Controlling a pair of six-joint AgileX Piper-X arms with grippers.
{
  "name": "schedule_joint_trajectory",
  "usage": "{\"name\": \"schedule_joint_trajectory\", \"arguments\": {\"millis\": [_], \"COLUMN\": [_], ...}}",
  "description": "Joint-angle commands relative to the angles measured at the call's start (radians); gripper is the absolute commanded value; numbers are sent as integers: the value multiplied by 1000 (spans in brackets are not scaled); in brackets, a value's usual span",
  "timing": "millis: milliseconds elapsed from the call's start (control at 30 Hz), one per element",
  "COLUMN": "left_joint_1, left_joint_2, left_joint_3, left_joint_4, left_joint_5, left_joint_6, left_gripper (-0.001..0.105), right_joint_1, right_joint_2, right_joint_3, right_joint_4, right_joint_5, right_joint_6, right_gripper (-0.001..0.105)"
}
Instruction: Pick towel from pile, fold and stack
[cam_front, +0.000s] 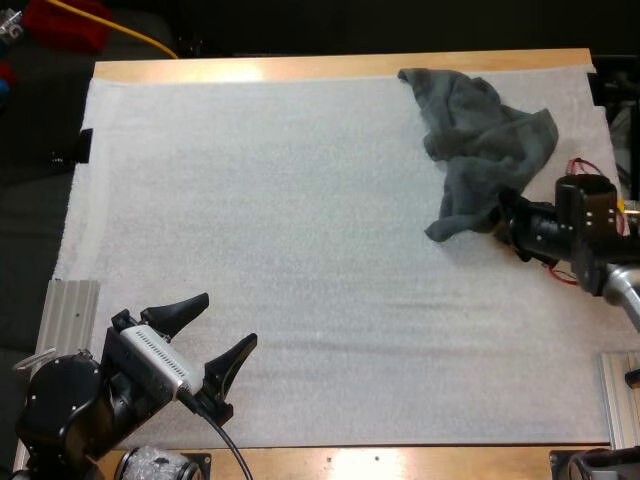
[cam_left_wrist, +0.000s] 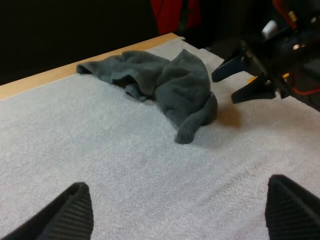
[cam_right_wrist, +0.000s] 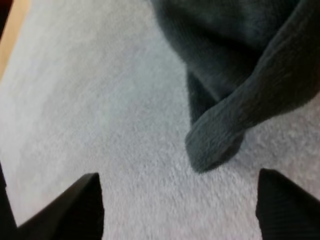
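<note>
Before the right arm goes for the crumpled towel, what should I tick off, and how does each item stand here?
1. Right tool open: ok, its fingers stand apart and grip nothing.
2. Aim: ok, a rolled corner of the towel lies just ahead, between those fingers.
3. Towel free to lift: ok, it lies crumpled on the mat with nothing on it.
4. Left tool out of the way: ok, open, at the mat's near left, far from the towel.
5. Right tool low enough to pinch cloth: not yet, it is still above the towel.
</note>
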Motion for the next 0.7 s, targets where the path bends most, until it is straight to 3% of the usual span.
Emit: {"name": "schedule_joint_trajectory", "arguments": {"millis": [0, 233, 567, 600, 667], "left_joint_1": [-5, -5, -5, -5, -5], "left_joint_2": [2, 2, 2, 2, 2], "left_joint_3": [-7, -7, -7, -7, -7], "left_joint_4": [-14, -2, -2, -2, 6], "left_joint_5": [7, 7, 7, 7, 7], "left_joint_6": [-8, -8, -8, -8, -8], "left_gripper": [69, 69, 69, 69, 69], "right_joint_1": [0, 20, 33, 33, 33], "right_joint_2": [19, 202, 309, 310, 310], "right_joint_3": [-6, -6, -6, -6, -6], "right_joint_4": [-32, -183, -324, -338, -353], "right_joint_5": [8, 10, 16, 20, 47], "right_joint_6": [36, 168, 232, 232, 232], "right_gripper": [63, 63, 60, 55, 33]}}
